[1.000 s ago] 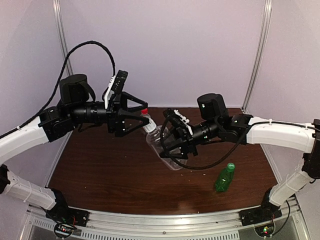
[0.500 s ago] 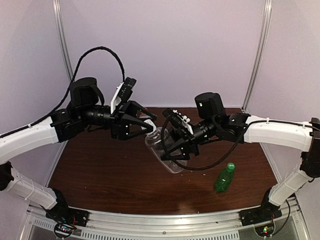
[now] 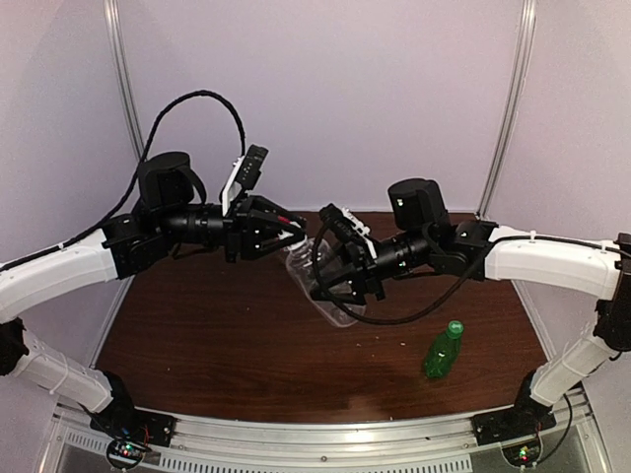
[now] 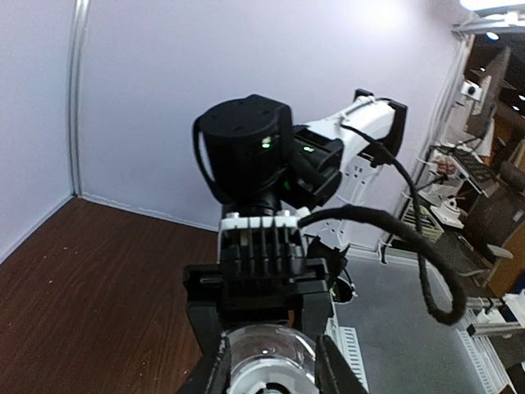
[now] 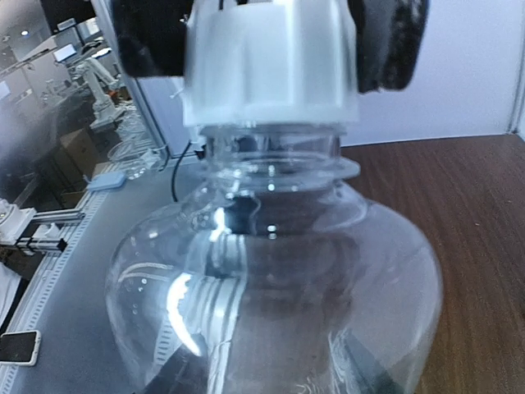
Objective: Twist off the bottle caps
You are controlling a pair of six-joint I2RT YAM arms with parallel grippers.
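Tabletop (image 3: 197, 335) of dark brown wood — pale lilac walls (image 3: 345, 99)

A dark brown wooden table (image 3: 197, 335) sits enclosed by pale walls (image 3: 345, 99) with metal corner posts (image 3: 507, 108).

links (image 3: 54, 271) white | joints (image 3: 163, 177) black | cables (image 3: 197, 94) black, looped | fingers (image 5: 394, 41) black
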